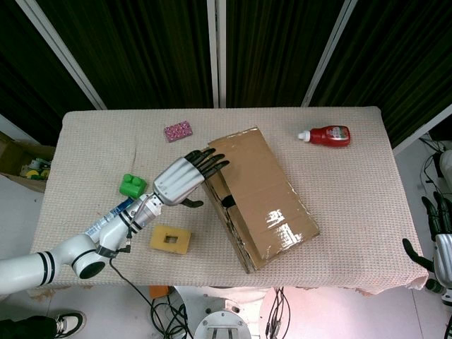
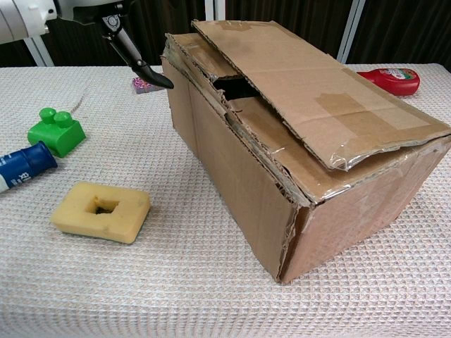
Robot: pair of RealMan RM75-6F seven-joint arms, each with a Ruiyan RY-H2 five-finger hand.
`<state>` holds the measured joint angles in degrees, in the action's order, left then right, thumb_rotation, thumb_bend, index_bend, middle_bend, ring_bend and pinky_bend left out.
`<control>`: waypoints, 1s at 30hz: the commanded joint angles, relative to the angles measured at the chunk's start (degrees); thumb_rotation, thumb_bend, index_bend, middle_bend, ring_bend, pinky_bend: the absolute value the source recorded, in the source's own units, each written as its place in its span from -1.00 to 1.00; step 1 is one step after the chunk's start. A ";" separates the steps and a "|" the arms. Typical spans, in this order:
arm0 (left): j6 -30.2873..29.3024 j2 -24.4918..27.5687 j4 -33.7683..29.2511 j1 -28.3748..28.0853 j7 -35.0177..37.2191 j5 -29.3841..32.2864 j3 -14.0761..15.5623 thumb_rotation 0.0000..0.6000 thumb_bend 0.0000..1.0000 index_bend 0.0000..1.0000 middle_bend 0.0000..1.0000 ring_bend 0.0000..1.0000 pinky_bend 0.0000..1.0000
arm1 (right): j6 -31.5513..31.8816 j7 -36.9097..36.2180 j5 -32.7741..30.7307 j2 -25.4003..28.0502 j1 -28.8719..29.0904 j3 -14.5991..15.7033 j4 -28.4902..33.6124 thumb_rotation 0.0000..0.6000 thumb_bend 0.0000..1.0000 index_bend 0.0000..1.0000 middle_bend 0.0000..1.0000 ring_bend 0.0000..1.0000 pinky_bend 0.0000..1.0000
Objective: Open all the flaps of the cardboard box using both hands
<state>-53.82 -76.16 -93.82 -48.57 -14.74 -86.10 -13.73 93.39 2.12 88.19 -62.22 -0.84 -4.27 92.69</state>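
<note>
Cardboard box [image 1: 261, 201] lying skewed mid-desk, top flap [image 2: 317, 91] already slightly lifted along its taped edge. Left hand [image 1: 185, 180] empty, fingers extended, reaching over the box's far-left corner. Right hand [image 1: 441, 244] idle off the desk edge, gripping nothing. Likely trouble — pushing one-handed could slide the unbraced box toward the red bottle [image 1: 326, 135], or tear the worn flap.

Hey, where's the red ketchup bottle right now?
The red bottle lies on its side near the table's far right corner in the head view, just beyond the cardboard box; the chest view shows it behind the box's right end.
</note>
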 commanded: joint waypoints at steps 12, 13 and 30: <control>-0.77 -1.45 1.04 -2.06 0.04 0.65 0.35 0.65 -0.93 -0.87 -0.82 -0.85 -0.53 | -0.57 -0.65 -0.36 -0.28 -0.12 0.10 -0.91 1.00 -0.57 -1.00 -1.00 -1.00 -1.00; -0.73 -1.68 1.13 -2.26 -0.05 0.94 0.23 0.65 -0.93 -0.87 -0.81 -0.85 -0.53 | -0.59 -0.84 -0.40 -0.30 -0.15 0.12 -1.05 1.00 -0.57 -1.00 -1.00 -1.00 -1.00; 0.38 -4.64 1.36 -5.38 0.36 6.33 -1.43 0.67 -0.92 -0.87 -0.75 -0.81 -0.53 | -1.13 -3.49 -1.09 -0.42 -0.47 0.11 -3.30 1.00 -0.57 -1.00 -1.00 -1.00 -1.00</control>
<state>-53.65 -80.58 -92.46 -53.75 -14.41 -80.04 -15.16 92.29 -1.33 87.12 -62.65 -1.30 -4.15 89.41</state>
